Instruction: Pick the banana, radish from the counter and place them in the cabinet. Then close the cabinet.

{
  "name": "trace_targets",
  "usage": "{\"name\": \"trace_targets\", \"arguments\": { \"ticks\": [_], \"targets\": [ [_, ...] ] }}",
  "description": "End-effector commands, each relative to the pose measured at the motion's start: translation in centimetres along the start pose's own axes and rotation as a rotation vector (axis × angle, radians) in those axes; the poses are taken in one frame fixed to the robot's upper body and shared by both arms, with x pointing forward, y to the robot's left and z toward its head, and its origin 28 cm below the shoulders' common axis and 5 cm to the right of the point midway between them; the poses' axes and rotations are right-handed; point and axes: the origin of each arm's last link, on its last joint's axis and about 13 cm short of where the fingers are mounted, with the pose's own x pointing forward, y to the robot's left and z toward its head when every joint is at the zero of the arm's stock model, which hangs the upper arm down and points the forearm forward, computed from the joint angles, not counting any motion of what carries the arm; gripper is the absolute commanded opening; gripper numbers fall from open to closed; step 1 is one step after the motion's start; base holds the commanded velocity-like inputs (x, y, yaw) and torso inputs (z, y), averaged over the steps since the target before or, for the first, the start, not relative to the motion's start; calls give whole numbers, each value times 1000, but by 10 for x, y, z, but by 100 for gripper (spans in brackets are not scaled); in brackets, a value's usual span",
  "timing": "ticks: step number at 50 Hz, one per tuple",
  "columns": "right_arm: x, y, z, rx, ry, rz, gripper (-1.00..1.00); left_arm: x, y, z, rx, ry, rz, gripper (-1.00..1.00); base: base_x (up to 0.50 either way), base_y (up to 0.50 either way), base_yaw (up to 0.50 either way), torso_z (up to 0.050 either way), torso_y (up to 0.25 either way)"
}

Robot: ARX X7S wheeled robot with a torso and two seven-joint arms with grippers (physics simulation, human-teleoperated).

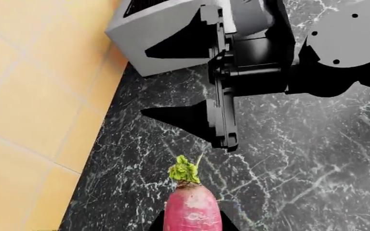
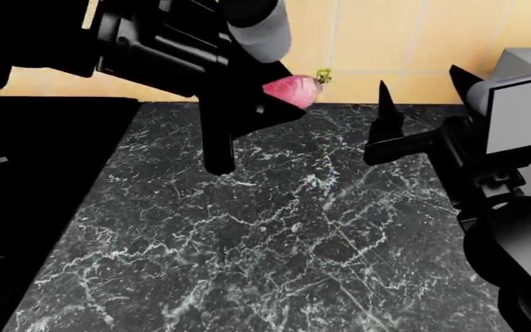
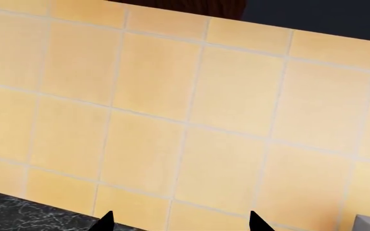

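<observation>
At the far left of the head view sits the flat black stovetop [image 2: 44,180]. Next to it is the dark counter [image 2: 275,249] with white lines running through it.

The left gripper [image 2: 279,104] hangs up over the back of the counter, near the yellow tile wall [image 2: 376,41]. Its two black fingers are closed on the radish [image 2: 292,90]. The radish is pink-red and fat, and it is up in the air, not touching the counter. Its little green top [image 2: 322,75] sticks out toward the wall. In the left wrist view the radish [image 1: 192,208] pokes out from between the fingers, with the leafy green top [image 1: 183,170] at its end and the counter [image 1: 288,159] far below it.

To the right is the right gripper [image 2: 420,90]. Its two pointy black fingers stand apart with nothing between them. It is up by the wall too, a little way from the radish. In the right wrist view the two fingertips [image 3: 105,220] show with a wide gap, facing the tile wall [image 3: 185,110]. A small bit of counter [image 3: 24,211] shows at one corner.

A grey box-like thing [image 2: 524,66] sits at the far right by the wall.

No banana shows in any view.
</observation>
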Motion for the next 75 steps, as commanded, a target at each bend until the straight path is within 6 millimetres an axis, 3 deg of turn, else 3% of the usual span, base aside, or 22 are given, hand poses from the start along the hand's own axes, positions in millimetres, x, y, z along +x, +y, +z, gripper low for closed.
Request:
{"name": "trace_targets", "arguments": {
  "ticks": [1,16,32,51,68,75],
  "targets": [
    [-1,3,1,0,-3,15,100,-48,-6,35,93,-83,126,-100,0,0,0,0,0],
    [-3,5,-3,-6,4,26,100,-84,-12,59,187,-167,242,-100,0,0,0,0,-2],
    [-2,8,-6,2,5,30,100,-114,-8,87,397,-228,315,-100,0,-1,-1,0,-1],
    [0,10,-9,8,6,37,100,-121,11,114,527,-183,267,-100,-2,0,-2,0,-1],
    [1,15,-10,14,8,50,100,-160,32,157,615,-318,474,-100,-1,0,-1,0,-2],
    [1,17,-10,15,9,54,100,-168,37,162,608,-355,570,-100,0,0,0,0,-1]
  ]
}}
